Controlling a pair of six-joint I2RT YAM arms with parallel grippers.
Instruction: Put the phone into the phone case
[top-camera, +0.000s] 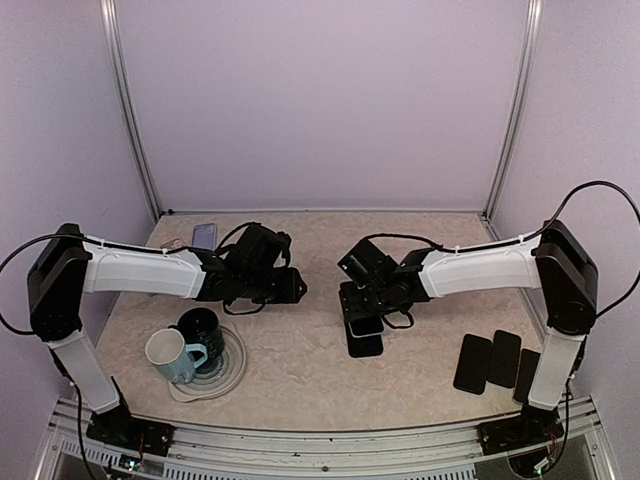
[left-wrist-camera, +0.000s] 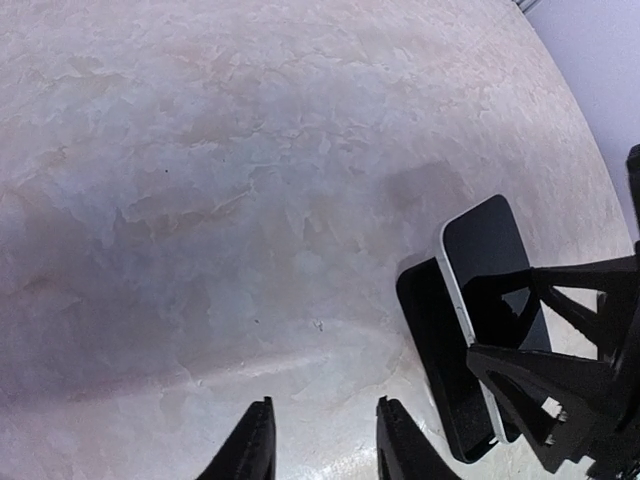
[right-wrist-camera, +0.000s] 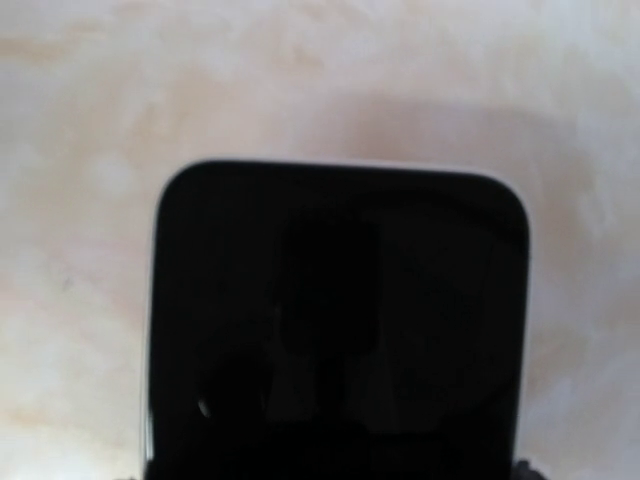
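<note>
Seemingly, the phone (left-wrist-camera: 490, 255) is held above the case (left-wrist-camera: 430, 335).

Both arms reach inward — left gripper (left-wrist-camera: 322, 420) slightly parted (nothing between its fingers), right gripper (top-camera: 362, 312) angled down, clamped wide.

The phone (left-wrist-camera: 490, 255) has a glossy black face with a thin white edge, and the phone case (left-wrist-camera: 428, 330) is plain black. The table (top-camera: 300, 370) is mottled beige, like pale marble.
</note>
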